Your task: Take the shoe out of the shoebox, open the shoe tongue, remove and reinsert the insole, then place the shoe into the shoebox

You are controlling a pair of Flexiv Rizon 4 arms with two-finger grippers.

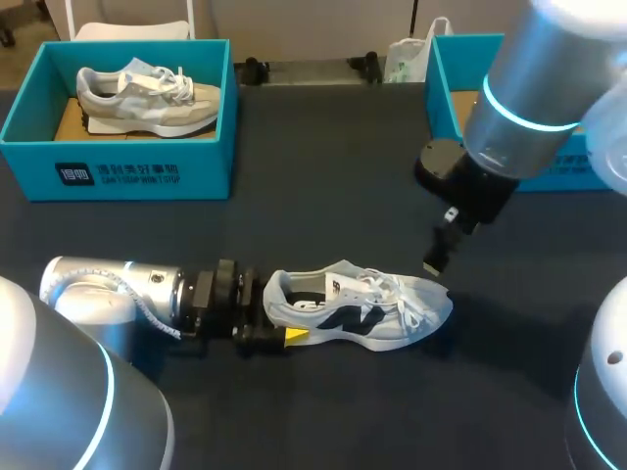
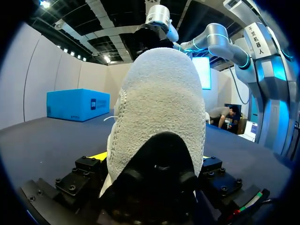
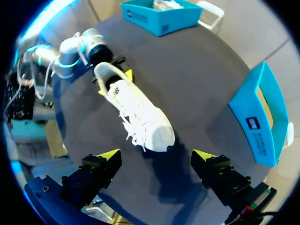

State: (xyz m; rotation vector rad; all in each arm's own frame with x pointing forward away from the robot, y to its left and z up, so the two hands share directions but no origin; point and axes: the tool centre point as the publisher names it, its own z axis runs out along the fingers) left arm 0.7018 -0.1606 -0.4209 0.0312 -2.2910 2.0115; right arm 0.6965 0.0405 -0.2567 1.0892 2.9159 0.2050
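Note:
A light grey shoe [image 1: 362, 308] with a dark side logo and white laces stands on its sole on the dark table, toe to the right. My left gripper [image 1: 280, 315] comes in low from the left and is shut on the shoe's heel. In the left wrist view the heel [image 2: 159, 117] fills the gap between the two fingers [image 2: 93, 161]. My right gripper [image 1: 441, 240] hangs open above the toe with nothing in it. From the right wrist, the shoe [image 3: 140, 115] lies ahead of the right gripper [image 3: 155, 154], toe nearest it.
A teal shoebox [image 1: 118, 171] at the back left holds a beige shoe [image 1: 147, 98]. A second teal box [image 1: 441, 78] stands at the back right, partly behind my right arm. A white bag [image 1: 407, 59] sits at the far edge between them.

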